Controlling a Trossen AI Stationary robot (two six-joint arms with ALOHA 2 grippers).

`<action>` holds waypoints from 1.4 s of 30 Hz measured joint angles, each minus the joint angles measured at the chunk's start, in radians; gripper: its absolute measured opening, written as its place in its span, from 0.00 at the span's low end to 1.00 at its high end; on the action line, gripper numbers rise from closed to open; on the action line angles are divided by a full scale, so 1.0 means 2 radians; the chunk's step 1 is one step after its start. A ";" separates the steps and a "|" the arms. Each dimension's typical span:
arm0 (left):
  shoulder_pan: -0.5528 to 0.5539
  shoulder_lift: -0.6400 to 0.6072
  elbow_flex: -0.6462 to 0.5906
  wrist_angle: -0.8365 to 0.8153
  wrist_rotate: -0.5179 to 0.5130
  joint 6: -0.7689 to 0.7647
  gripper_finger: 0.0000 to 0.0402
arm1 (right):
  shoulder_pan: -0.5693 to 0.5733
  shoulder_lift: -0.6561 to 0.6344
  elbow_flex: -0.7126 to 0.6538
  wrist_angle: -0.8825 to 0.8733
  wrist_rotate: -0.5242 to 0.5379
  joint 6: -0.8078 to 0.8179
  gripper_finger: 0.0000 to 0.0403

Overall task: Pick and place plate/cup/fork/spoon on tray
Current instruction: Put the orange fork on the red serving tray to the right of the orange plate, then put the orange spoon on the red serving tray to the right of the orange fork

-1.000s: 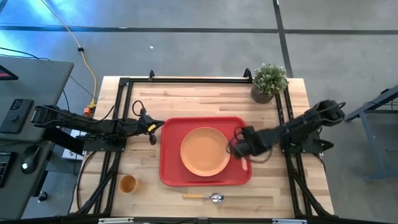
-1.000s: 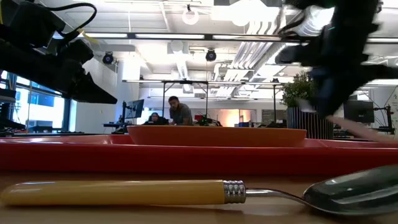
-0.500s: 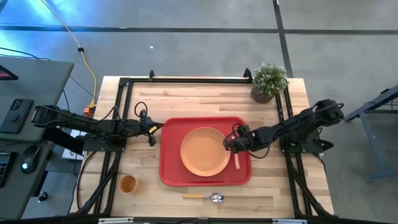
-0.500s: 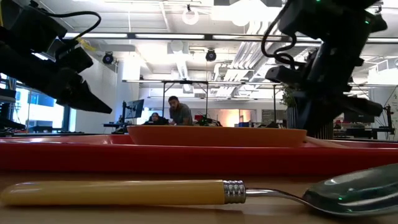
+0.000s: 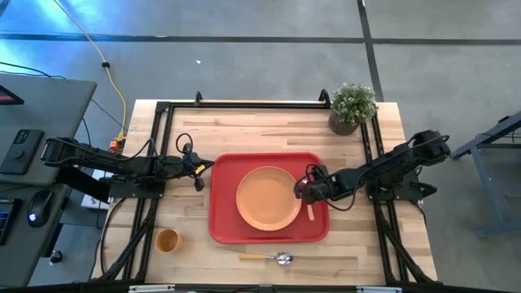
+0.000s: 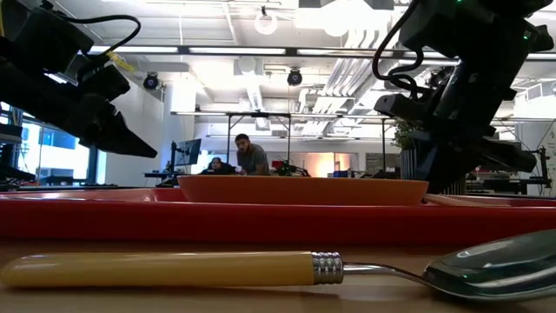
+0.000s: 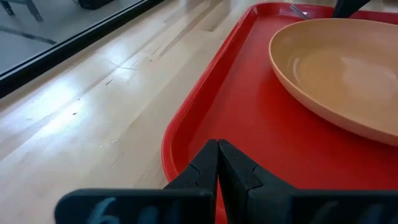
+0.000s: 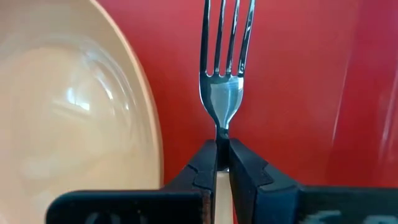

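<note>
Right arm lowered slightly, fork pinched

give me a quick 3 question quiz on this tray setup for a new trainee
1. True or false: the plate already lies on the tray.
2. Which item is the right hand closed on? A) spoon B) fork C) cup
3. Name the two task items not yet on the tray.

Key
1. True. The plate sits in the middle of the tray.
2. B. The right wrist view shows the fingers pinched on the neck of the fork, which lies over the tray beside the plate.
3. The cup and the spoon, both on the bare table near its front edge. The left hand waits shut at the tray's left rim.
</note>
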 joint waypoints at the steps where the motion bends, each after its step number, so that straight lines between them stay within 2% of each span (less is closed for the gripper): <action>1: 0.000 0.000 0.000 0.000 0.000 0.000 0.00 | 0.000 0.000 0.000 0.000 0.005 0.006 0.03; 8: 0.000 0.000 0.000 0.000 0.000 0.000 0.00 | 0.000 0.000 0.000 0.002 0.015 0.044 0.03; 19: 0.000 0.000 0.000 -0.001 0.007 0.000 0.00 | 0.017 0.004 0.000 0.014 0.038 0.044 0.04; 25: 0.000 0.000 0.000 -0.001 0.007 0.000 0.00 | 0.019 0.025 0.001 0.023 0.038 0.044 0.13; 31: 0.000 0.000 0.000 -0.002 0.006 0.000 0.00 | 0.020 0.031 0.001 0.024 0.063 0.040 0.24; 33: 0.000 0.000 0.000 -0.002 0.006 0.000 0.00 | 0.020 0.030 0.001 0.023 0.067 0.027 0.26; 38: 0.000 0.000 0.000 -0.002 0.014 -0.005 0.00 | 0.025 0.022 0.025 -0.011 0.084 -0.082 0.27; 42: 0.000 0.000 0.000 -0.005 0.023 -0.005 0.00 | 0.047 0.022 0.085 -0.070 0.142 -0.132 0.27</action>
